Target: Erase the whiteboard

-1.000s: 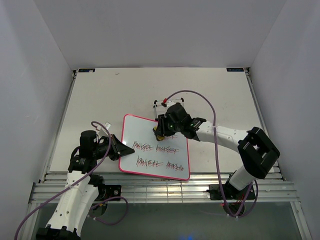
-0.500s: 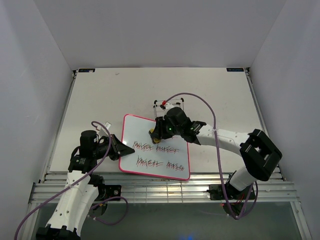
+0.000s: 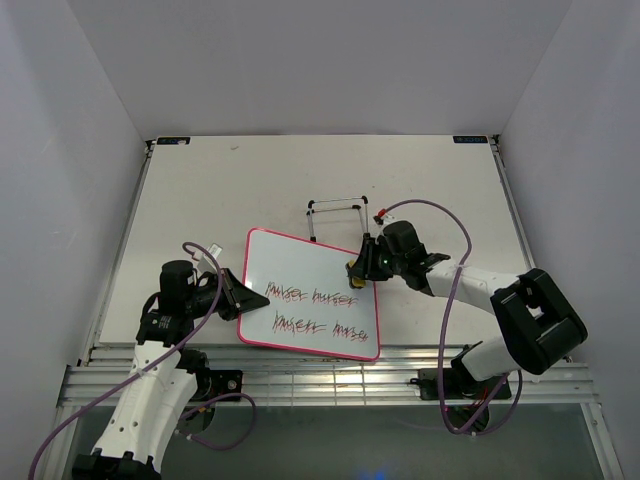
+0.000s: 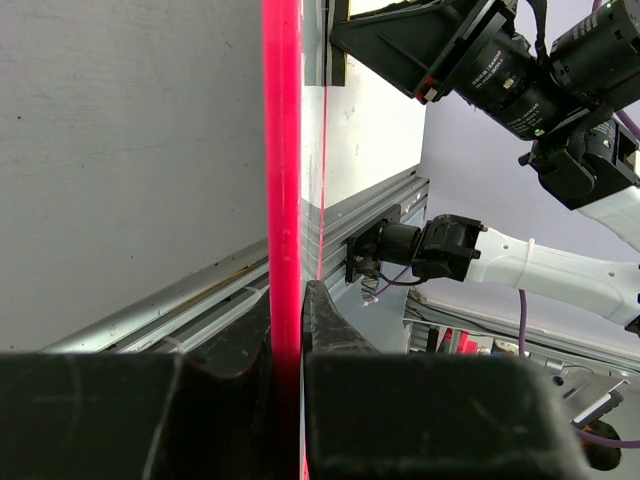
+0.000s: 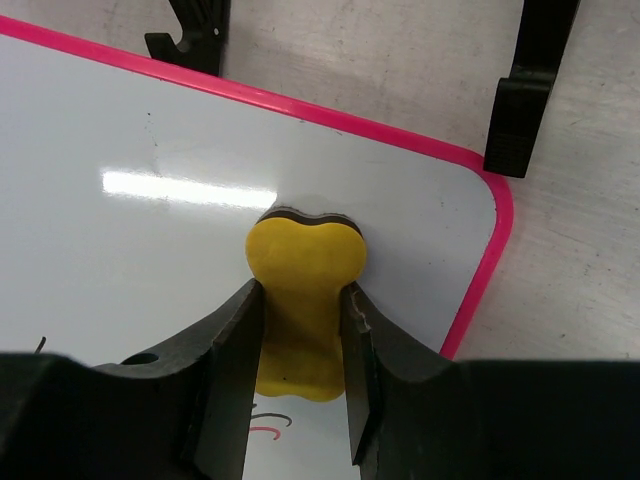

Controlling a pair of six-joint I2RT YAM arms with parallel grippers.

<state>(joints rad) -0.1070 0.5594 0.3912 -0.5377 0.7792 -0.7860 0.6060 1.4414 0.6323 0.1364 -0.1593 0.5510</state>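
Whiteboard (image 3: 312,295): near middle of surface (image 3: 200,190), red scribbles across its 6 o'clock half. My left jaws: clamped on its pink frame at 9 o'clock, a grip only the left wrist view shows. My right jaws: clamped on yellow eraser (image 5: 303,290), pressed just inside the 2 o'clock corner. Unmarked white runs toward 9 o'clock.

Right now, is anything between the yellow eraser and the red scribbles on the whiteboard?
No, nothing visible. The right end effector grips the small yellow bone-shaped eraser, which sits on the pink-framed white whiteboard near its corner. Only bare white surface separates it from the red scribbles.
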